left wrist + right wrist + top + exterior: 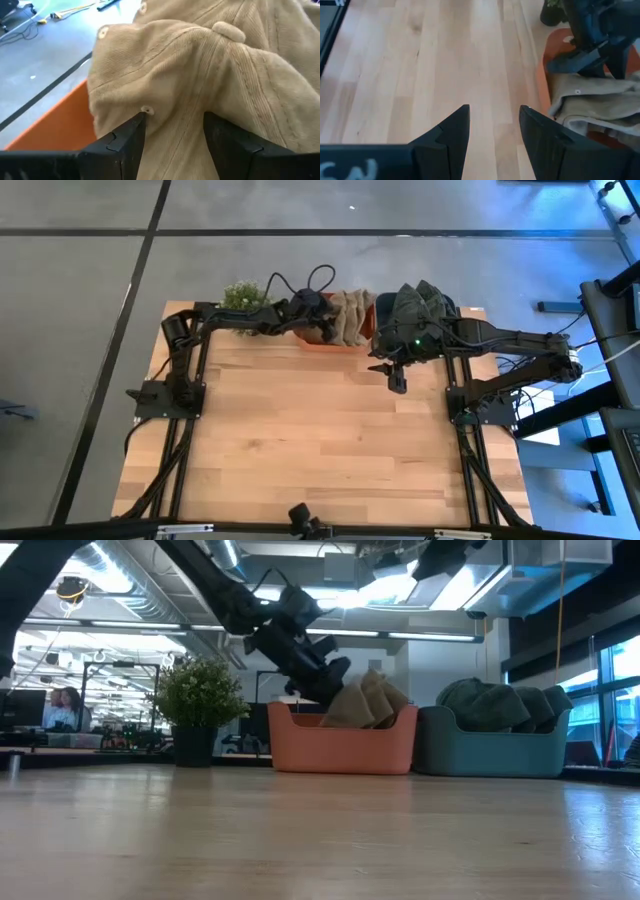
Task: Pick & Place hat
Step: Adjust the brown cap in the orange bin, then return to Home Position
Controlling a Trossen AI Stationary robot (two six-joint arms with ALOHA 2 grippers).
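Over the orange bin [325, 338] at the table's far edge, we see the left gripper [172, 132] part open, fingers [125, 142] astride a tan corduroy hat [200, 75], crown button facing the camera; its long axis we cannot tell; beside it a teal bin [490, 752] holds green hats [500, 705]; the right gripper [492, 132] hangs parted and empty above the wooden table [320, 440]; a potted plant [195, 700] stands left of the bins in the low view; an office lies behind
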